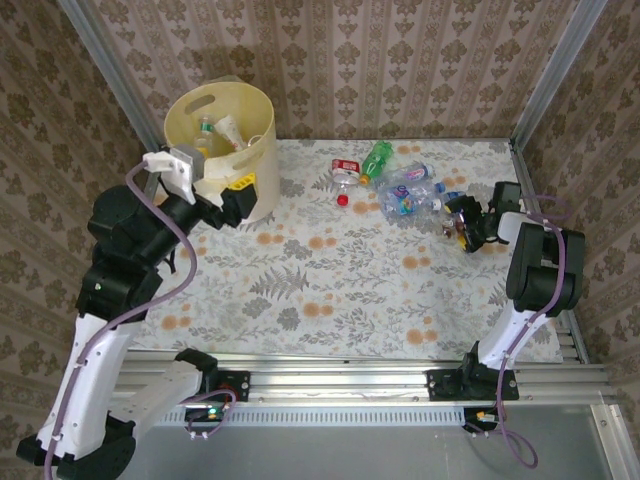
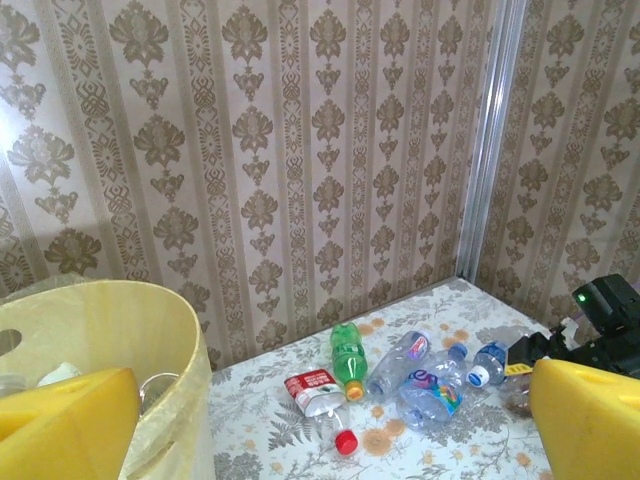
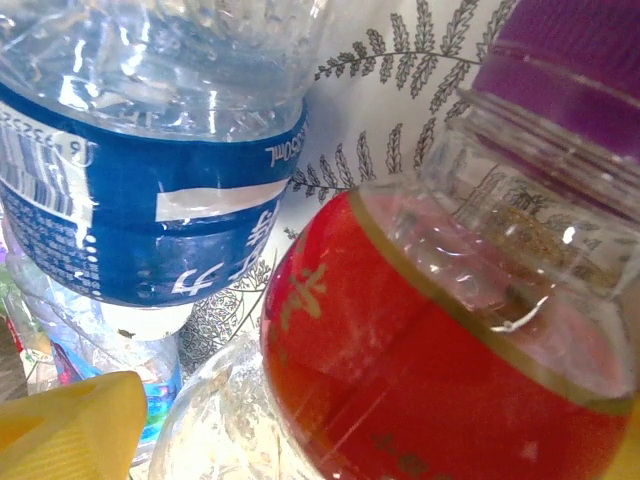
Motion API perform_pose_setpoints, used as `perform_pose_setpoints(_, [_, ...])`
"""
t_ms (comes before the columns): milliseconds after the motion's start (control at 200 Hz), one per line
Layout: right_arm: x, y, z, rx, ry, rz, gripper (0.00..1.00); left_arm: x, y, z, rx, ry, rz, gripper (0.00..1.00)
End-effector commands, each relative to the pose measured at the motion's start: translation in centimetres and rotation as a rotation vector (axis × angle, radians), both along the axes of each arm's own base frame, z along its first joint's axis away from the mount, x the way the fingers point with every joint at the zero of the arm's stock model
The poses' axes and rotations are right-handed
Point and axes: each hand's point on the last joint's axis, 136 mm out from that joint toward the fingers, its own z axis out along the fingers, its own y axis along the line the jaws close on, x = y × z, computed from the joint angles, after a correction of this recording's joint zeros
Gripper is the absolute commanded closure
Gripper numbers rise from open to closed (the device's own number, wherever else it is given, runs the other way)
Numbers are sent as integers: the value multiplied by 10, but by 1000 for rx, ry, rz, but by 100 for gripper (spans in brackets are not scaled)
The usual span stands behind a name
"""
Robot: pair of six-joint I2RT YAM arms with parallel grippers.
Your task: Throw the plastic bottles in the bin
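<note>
Straddling a red-labelled bottle (image 3: 440,380) among the plastic bottles (image 1: 405,192) at 2 o'clock, right gripper (image 1: 466,226) looks lined up for a pick; not clamped yet. Left gripper (image 1: 240,192) hangs released beside the bin (image 1: 262,150) at 10 o'clock, out of the way.

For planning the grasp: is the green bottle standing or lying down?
Lying down: in the left wrist view the green bottle rests on its side on the table.

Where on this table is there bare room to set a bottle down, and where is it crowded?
Bare: the wide middle and near strip of the table, between the bin and the plastic bottles. Crowded: the far right, around the right gripper.
</note>
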Motion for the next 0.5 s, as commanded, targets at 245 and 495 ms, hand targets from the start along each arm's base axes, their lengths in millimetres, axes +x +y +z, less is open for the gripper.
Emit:
perform_pose_setpoints(245, [-37, 34, -28, 14, 39, 95, 21, 1, -6, 4, -30, -6, -17, 0])
perform_pose_setpoints(495, [-61, 54, -18, -52, 14, 160, 28, -2, -21, -5, -22, 16, -66, 0])
